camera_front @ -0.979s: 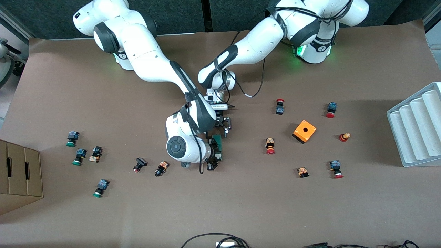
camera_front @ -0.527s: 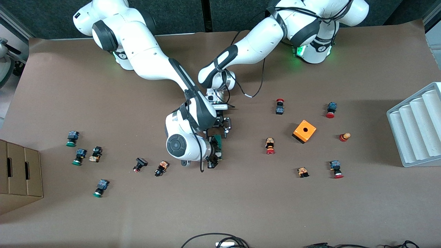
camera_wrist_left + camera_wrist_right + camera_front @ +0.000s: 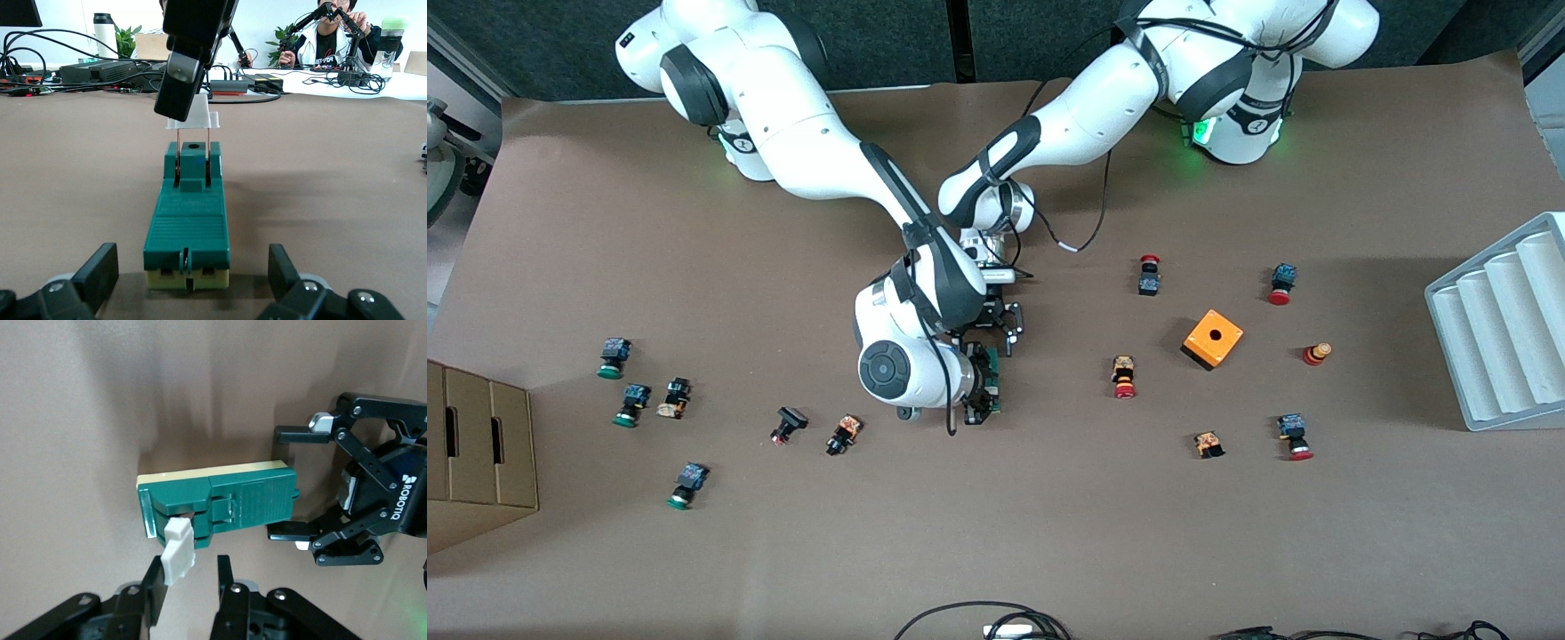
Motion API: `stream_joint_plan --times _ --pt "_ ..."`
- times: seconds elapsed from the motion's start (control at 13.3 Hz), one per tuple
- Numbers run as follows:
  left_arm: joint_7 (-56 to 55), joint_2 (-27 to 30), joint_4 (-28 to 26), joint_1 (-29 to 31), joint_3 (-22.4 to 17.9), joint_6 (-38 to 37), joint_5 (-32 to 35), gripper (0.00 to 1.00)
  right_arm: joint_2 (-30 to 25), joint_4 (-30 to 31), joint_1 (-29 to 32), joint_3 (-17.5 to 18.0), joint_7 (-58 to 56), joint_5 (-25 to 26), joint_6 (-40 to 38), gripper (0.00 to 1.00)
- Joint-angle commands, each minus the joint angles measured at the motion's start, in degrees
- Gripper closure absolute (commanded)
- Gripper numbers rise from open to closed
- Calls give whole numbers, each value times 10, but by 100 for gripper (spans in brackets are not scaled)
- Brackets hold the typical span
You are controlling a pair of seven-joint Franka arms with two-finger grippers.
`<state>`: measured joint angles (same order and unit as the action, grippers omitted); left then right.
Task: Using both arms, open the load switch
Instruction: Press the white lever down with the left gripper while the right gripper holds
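Since the earlier frame my right arm eased toward its base. Right gripper point(image 3: 190, 583): narrowed on white tab point(image 3: 177, 550). Left gripper point(image 3: 190, 280): spread, straddling load switch point(image 3: 989, 378) mid-table. Rigid, light plastic; probably brace sides, lift tab.

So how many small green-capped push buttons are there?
3 green-capped push buttons, all toward the right arm's end: farthest button from the camera, middle button, nearest button. The arms may hide others.
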<state>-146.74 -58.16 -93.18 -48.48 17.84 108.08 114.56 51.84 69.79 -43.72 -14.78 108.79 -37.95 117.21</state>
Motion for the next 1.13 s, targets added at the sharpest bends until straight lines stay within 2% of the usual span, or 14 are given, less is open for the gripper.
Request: stream_joint_plan --times 0.0,0.53,0.68,1.05 --pt "-10 -14 13 -7 -7 -2 5 3 -28 30 0 8 0 17 -14 63" --pt "-10 -14 12 -7 -7 -2 5 3 -49 54 -1 10 -3 30 -17 63" --pt "-10 -13 13 -7 -7 -2 4 3 -50 55 5 28 -2 42 -17 63" --pt "-10 -14 13 -7 -7 -2 5 3 -61 73 5 32 -2 46 -15 63"
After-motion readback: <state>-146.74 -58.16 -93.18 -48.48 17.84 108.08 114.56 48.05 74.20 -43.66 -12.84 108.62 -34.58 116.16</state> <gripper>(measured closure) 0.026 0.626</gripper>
